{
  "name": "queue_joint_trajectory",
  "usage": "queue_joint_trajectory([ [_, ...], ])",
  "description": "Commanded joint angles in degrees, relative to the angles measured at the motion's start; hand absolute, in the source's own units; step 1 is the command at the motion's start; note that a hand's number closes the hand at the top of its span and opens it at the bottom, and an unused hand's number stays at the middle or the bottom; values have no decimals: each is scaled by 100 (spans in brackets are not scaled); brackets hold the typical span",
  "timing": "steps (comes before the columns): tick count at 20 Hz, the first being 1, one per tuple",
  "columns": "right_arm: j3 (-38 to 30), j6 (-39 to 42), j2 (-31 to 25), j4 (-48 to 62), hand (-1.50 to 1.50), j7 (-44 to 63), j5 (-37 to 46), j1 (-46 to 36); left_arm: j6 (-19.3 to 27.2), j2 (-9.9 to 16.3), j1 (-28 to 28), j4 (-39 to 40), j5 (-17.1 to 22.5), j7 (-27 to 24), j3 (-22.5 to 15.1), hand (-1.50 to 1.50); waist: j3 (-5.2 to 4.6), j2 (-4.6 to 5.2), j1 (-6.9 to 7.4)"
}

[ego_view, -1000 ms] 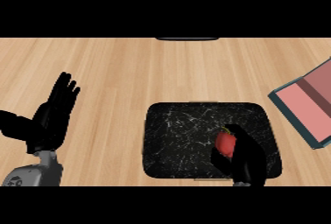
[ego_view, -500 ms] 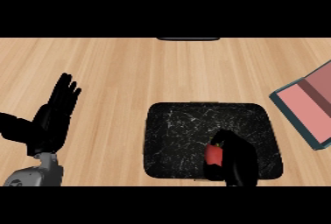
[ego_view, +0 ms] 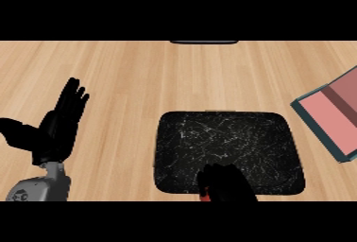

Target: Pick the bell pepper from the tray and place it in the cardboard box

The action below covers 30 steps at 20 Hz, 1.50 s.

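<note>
Rightward, box (ego_view: 333, 116) beside tray (ego_view: 230, 137)

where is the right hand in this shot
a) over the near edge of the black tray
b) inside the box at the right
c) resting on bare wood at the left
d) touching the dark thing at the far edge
a: the right hand is curled at the black tray's near edge with a sliver of red showing under it, well short of the box; the left hand rests open at the left.
</note>
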Motion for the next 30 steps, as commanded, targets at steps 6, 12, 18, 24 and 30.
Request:
queue_joint_trajectory([
  [6,728,1089,-531,-2505,150,132,495,254,-21,-52,69,205,2,-226,107,0,4,-11,-111],
  [12,96,1084,455,-3236,150,955,440,89,15,-70,71,-115,-37,-9,1,0,6,-13,-98],
  [18,-997,1309,750,-3657,150,1443,603,-439,-141,0,226,100,-13,-219,86,0,3,5,-84],
  [24,-3330,1986,682,-3423,150,1008,-700,-1164,-192,27,181,-139,133,-70,161,0,8,19,-34],
  [30,-4933,1899,518,-2394,150,172,-1354,-1422,-353,251,90,-152,235,82,337,0,11,18,-40],
])
